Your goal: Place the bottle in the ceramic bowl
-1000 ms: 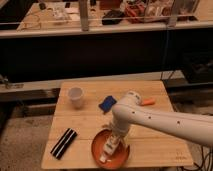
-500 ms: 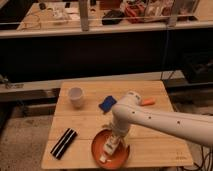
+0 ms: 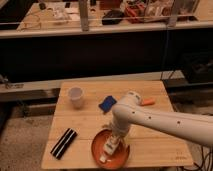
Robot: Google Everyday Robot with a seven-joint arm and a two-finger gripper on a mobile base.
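Note:
The orange-red ceramic bowl [image 3: 98, 150] sits near the front edge of the wooden table [image 3: 85, 120]. The slim whitish bottle [image 3: 108, 149] with an orange patch lies inside the bowl, pointing toward the front. My gripper [image 3: 116, 141] hangs from the white arm directly over the bowl, at the bottle's upper end. The arm hides part of the bowl's right side.
A small white cup [image 3: 76, 97] stands at the back left. A flat blue object [image 3: 107, 104] lies mid-table and a small orange item [image 3: 147, 102] at the back right. A black striped bar [image 3: 64, 143] lies front left. A railing and cluttered bench are behind.

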